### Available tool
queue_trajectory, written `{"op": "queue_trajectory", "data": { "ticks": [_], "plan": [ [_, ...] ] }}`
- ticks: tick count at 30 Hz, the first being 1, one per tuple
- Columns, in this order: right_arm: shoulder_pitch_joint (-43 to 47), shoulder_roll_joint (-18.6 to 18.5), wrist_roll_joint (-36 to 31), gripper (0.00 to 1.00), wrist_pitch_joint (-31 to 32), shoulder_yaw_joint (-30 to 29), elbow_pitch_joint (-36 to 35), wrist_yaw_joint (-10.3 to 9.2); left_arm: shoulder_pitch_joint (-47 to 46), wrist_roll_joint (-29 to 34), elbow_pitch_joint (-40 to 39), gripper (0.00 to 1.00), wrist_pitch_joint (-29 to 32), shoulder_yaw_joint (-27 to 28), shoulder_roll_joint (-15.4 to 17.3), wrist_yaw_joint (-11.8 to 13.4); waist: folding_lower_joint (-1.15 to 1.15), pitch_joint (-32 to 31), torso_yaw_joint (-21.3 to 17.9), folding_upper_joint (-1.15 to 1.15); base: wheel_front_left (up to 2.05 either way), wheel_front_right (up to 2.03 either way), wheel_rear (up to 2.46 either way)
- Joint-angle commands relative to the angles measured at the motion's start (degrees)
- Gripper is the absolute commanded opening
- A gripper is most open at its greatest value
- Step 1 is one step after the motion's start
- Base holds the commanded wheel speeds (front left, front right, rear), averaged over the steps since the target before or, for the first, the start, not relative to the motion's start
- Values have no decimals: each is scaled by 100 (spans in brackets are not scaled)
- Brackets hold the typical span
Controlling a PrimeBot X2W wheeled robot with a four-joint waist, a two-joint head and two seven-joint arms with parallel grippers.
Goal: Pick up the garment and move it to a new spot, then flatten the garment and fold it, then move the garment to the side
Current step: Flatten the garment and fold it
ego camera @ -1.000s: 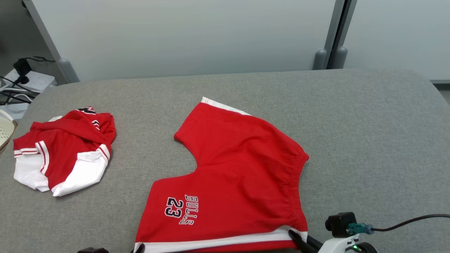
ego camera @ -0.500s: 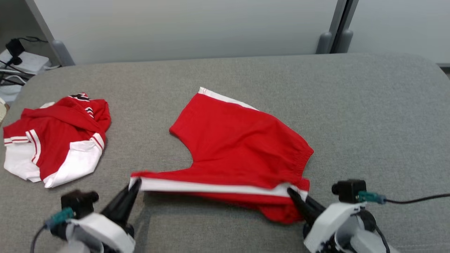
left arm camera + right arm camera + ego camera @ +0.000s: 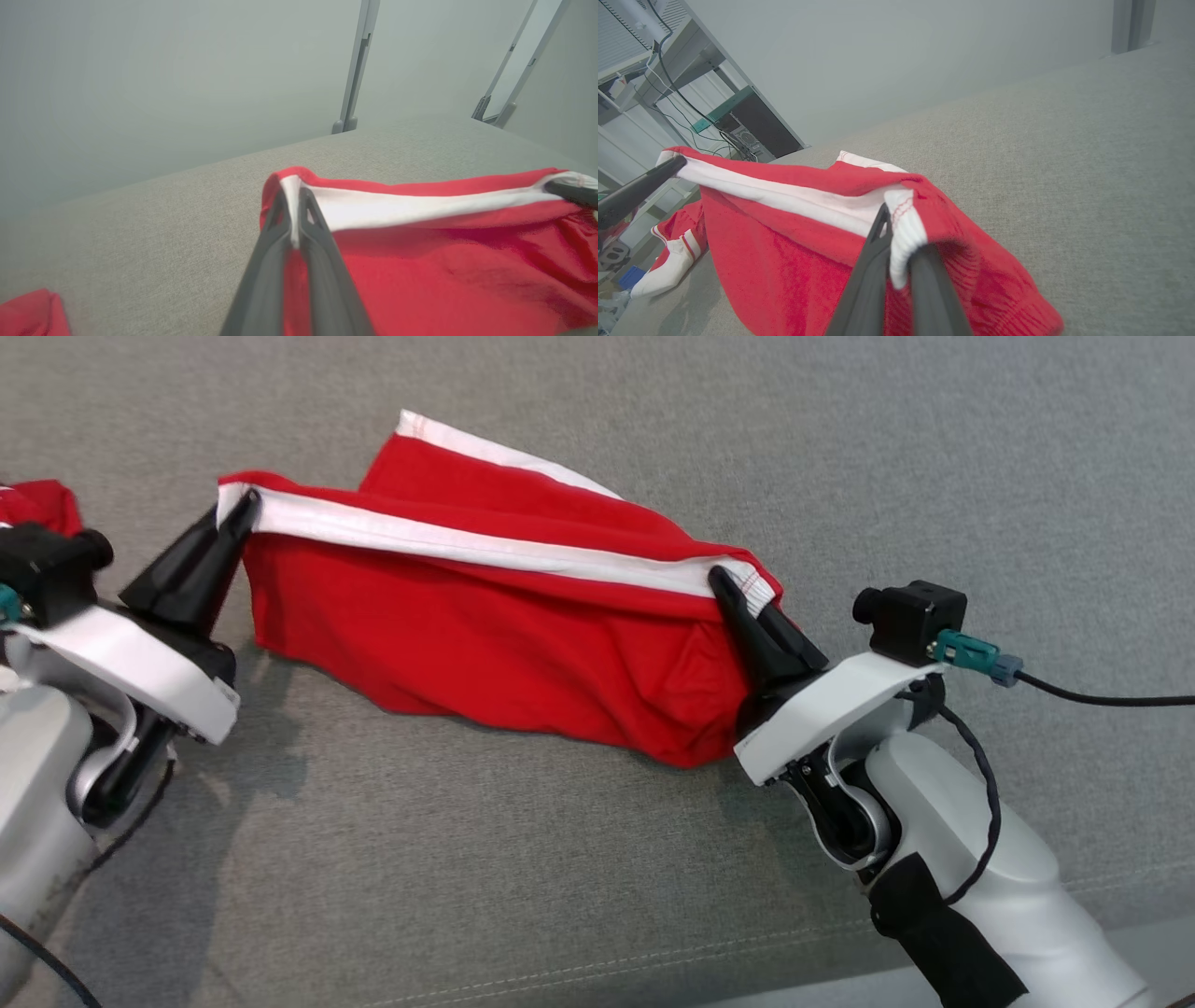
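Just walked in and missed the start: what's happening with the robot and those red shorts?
The robot holds the red shorts by their white-trimmed edge, the left end effector shut on one end and the right end effector shut on the other. That edge is raised and stretched between them, while the rest hangs down to the grey padded surface. A second red garment lies at the robot's left.
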Motion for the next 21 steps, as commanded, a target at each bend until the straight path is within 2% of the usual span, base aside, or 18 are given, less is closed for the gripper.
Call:
{"op": "queue_trajectory", "data": {
  "ticks": [1,5,11,16,21],
  "plan": [
    [-91,87,135,0,-112,147,-200,1,-378,-37,-64,0,-33,175,360,19,0,564,-443,0,0,0,0],
    [-355,89,483,0,-217,311,-395,1,-837,-63,-94,0,-33,14,646,19,0,936,-686,0,0,0,0],
    [-388,90,546,0,-228,3,-1152,1,-1362,18,-83,0,-32,-171,1051,19,0,1362,-1029,0,0,0,0],
    [-216,90,539,0,-229,-134,-1699,1,-1707,63,68,0,38,-269,1228,19,0,1596,-1277,0,0,0,0],
    [-32,90,596,0,-229,72,-2014,1,-1917,108,159,0,119,-326,1364,19,0,1716,-1498,0,0,0,0]
  ]
}}
